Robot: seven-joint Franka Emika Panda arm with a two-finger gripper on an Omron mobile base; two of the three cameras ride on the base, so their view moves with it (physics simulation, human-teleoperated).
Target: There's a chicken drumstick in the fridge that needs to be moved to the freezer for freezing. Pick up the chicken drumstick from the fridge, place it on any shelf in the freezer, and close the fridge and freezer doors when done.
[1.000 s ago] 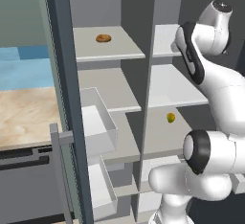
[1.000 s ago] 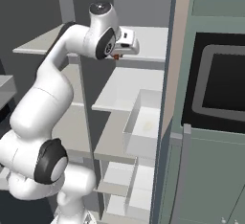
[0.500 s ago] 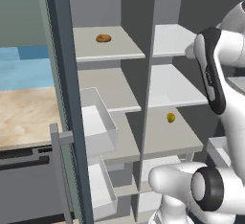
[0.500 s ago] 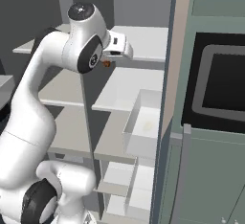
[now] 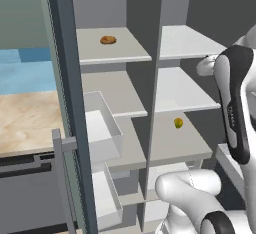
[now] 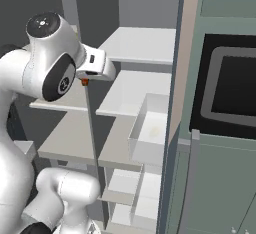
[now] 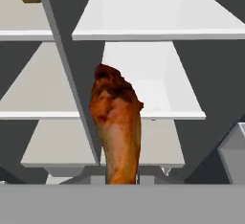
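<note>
Left base view: both compartments stand open. The freezer (image 5: 112, 128) on the left carries white shelves and a clear bin (image 5: 102, 130); a golden-brown bun (image 5: 108, 40) lies on its top shelf. The fridge (image 5: 187, 88) on the right holds a small yellow-green fruit (image 5: 178, 123) on its third shelf. The freezer door (image 5: 47, 103) is swung out, edge-on to the camera. The arm rises at the right, in front of the fridge.

Right base view: the gripper (image 6: 85, 82) sits out in front of the shelves, close to the divider between the halves. A small reddish tip shows beneath the white hand, touching it. The jaws themselves are hidden by the hand.

Hand view: the chicken drumstick (image 7: 116, 127) stands up from the bottom edge, thin end down, bulbous end up, evidently clamped in the gripper, clear of every shelf. The divider (image 7: 67, 70) runs just left of it.

Judgement: the carry to the freezer is in hand. The meat must cross the divider, so keep it drawn back from the shelf fronts while moving sideways towards the freezer. Enter above a bare shelf, away from the bun and the bin wall. Lower until the meat rests, then release. The grip on the thin end may let the heavy end swing; move steadily.
</note>
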